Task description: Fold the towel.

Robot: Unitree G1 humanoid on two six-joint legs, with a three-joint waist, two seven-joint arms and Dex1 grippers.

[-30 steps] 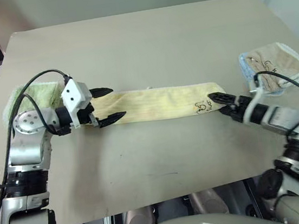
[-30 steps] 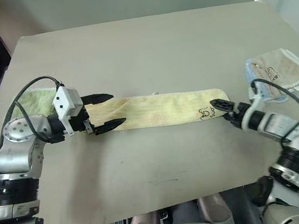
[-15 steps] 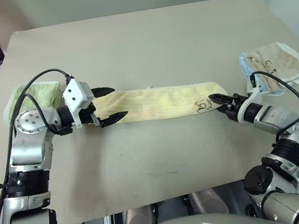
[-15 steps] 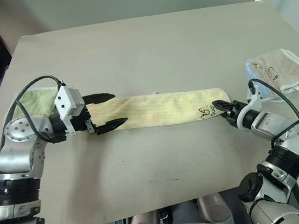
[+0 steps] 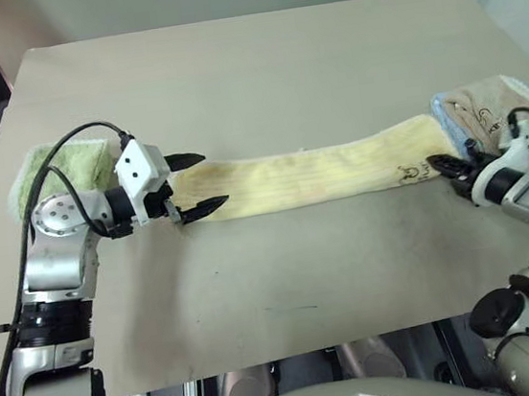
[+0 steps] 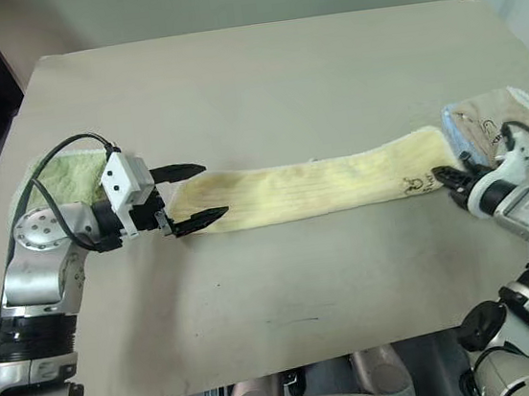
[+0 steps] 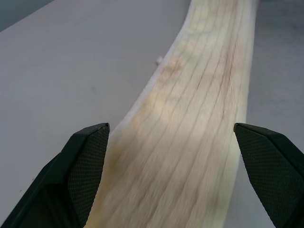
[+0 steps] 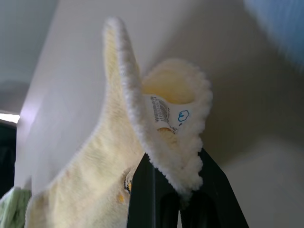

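Note:
The pale yellow towel (image 5: 320, 175) lies as a long narrow strip across the table (image 5: 259, 73), with a small dark mark (image 5: 408, 173) near its right end. My right gripper (image 5: 441, 166) is shut on that right end, which is lifted and curled over its fingers (image 8: 147, 190); a white label (image 8: 164, 114) shows inside the fold. My left gripper (image 5: 197, 182) is open at the towel's left end, one finger (image 7: 83, 166) on either side of the cloth (image 7: 190, 142).
A green towel (image 5: 63, 168) sits at the table's left edge behind my left arm. A beige towel with a dark logo (image 5: 486, 111) lies on a blue cloth at the right edge, close behind my right gripper. The table's front edge is near both arms.
My right gripper has shut on the towel's right end and pulled it to the right and up, stretching the strip. The left gripper stayed open in place.

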